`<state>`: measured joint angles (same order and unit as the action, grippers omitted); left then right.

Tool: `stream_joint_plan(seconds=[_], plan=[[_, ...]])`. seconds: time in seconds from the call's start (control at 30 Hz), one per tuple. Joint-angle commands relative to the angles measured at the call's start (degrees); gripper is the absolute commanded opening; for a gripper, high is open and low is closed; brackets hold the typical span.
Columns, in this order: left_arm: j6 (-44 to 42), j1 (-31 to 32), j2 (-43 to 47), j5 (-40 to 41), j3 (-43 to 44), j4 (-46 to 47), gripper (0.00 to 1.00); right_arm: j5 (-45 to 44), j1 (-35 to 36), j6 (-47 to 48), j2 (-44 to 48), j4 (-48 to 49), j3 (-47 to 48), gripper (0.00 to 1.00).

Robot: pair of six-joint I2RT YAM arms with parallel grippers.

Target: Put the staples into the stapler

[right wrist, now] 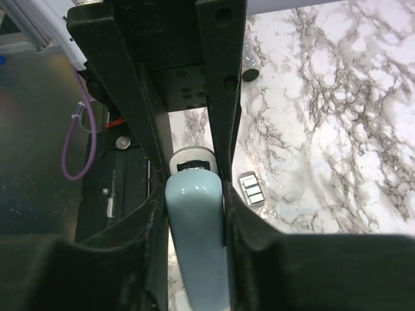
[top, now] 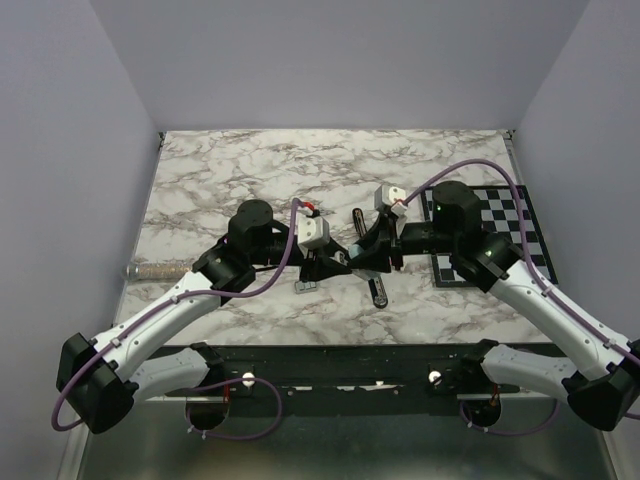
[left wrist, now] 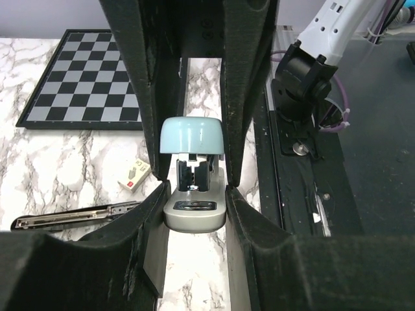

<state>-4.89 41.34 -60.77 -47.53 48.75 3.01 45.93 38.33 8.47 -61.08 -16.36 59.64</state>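
Note:
Both grippers hold one stapler with a pale-blue top and a grey base. My left gripper is shut on the grey base, a finger pressed against each side. My right gripper is shut on the blue top, which stands raised above the base. In the top view the two grippers meet at mid-table and hide it. A small grey block with three pale strips, seemingly the staples, lies on the marble beside my right finger. A slim black stapler lies flat to one side.
A cream box with a red mark sits on the marble past my left finger. A checkerboard mat covers the table's right side. A clear tube lies at the left edge. The black base rail runs along the near edge.

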Motion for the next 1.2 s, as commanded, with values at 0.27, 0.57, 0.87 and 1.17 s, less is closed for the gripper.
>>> stream_joint_plan(seconds=[0.27, 0.57, 0.87, 1.17], plan=[[2.4, -6.3, 4.5, 1.9, -2.1, 7.9, 0.00, -3.5, -2.6, -7.4, 5.3, 6.5, -1.4, 0.02], [18.2, -8.0, 9.9, 10.8, -11.5, 24.0, 0.00, 2.6, -8.8, -19.2, 11.3, 21.7, -7.5, 0.01], [36.0, -8.0, 21.5, 29.3, -30.9, 43.9, 0.00, 3.1, -12.4, -44.9, 13.1, 59.4, -17.6, 0.01], [49.2, -7.4, 21.7, 33.8, -42.5, 60.6, 0.00, -2.4, -12.7, -64.4, 6.0, 94.6, -21.6, 0.01]])
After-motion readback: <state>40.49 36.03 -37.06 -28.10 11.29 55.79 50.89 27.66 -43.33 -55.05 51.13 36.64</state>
